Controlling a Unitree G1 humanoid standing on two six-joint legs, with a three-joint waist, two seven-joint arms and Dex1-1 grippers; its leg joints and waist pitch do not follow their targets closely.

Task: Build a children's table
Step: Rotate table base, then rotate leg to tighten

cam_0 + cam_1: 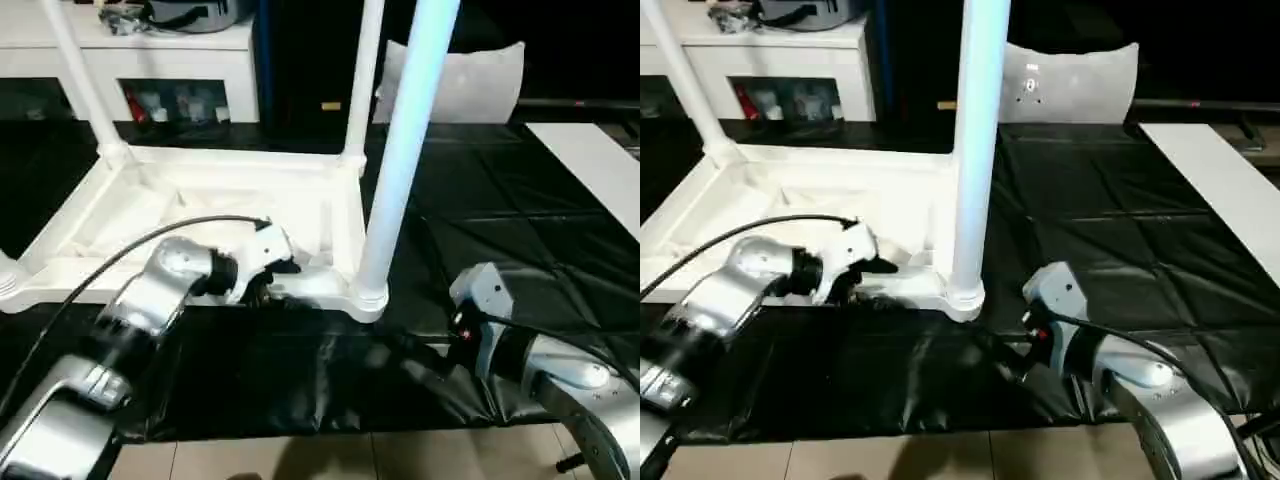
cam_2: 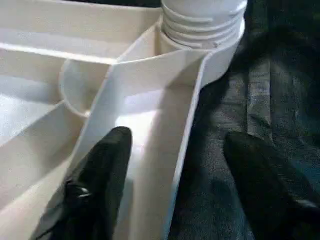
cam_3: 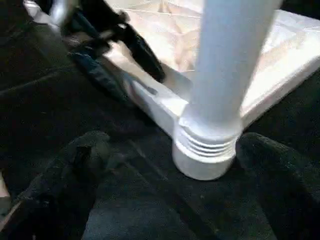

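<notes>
The children's table lies upside down on a black mat, its ribbed white top [image 1: 230,158] facing up. A long white leg [image 1: 400,150] stands screwed into the near right corner socket [image 1: 368,296]. Two more legs [image 1: 365,70] [image 1: 80,80] rise from the far corners. My left gripper [image 1: 275,282] [image 2: 180,139] straddles the top's near rim just left of that socket. One black finger [image 2: 107,165] is inside the rim, the other [image 2: 250,170] outside over the mat, clear of the rim. My right gripper [image 1: 1000,360] [image 3: 175,142] stands open above the mat, facing the leg's ribbed base [image 3: 205,150].
A white cabinet with shelves [image 1: 150,60] stands at the back left. A white cushion-like piece [image 1: 465,80] sits behind the table. A white panel [image 1: 600,170] lies at the right. The black mat [image 1: 520,230] ends near the tiled floor [image 1: 350,455]. A black cable [image 1: 120,255] runs over my left arm.
</notes>
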